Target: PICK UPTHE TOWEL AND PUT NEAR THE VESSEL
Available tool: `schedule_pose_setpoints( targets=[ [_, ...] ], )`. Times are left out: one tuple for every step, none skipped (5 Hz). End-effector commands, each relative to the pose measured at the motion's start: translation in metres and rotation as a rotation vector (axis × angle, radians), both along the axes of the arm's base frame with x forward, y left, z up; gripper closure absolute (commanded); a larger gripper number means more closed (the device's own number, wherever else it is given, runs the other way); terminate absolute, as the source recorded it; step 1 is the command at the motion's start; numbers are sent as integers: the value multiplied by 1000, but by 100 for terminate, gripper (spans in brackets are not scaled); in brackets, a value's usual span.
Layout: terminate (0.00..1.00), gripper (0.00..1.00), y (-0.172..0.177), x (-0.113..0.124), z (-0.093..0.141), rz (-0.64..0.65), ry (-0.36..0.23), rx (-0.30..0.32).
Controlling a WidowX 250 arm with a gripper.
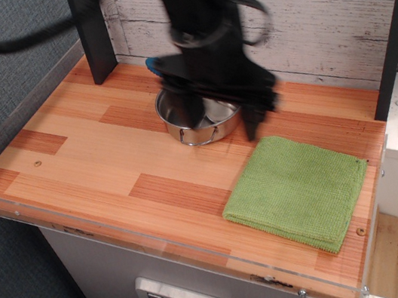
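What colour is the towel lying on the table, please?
Light green; the towel shows clearly in the only camera view, flat beside the steel pot.

The single black arm comes down from the top of the view at centre, its cables looping off to the upper left. The wrist points mostly down, and the whole lower arm is smeared by motion blur. The gripper (220,115) hangs at the far middle of the scene with its two fingers (253,113) spread wide apart, one to the left and one to the right, tips downward. Nothing sits between them.
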State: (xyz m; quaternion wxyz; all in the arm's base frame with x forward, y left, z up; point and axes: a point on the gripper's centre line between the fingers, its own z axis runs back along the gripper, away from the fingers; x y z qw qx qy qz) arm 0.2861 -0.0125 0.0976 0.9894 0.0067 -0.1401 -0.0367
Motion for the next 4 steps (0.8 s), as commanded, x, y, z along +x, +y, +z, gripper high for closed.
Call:
schedule_pose_setpoints(
  targets=[
    [0,0,61,22,24,50,-77,34],
    [0,0,72,40,26,76,-77,28],
    [0,0,81,59,27,88,-72,61],
    [0,0,90,75,25,75,-96,69]
  ],
)
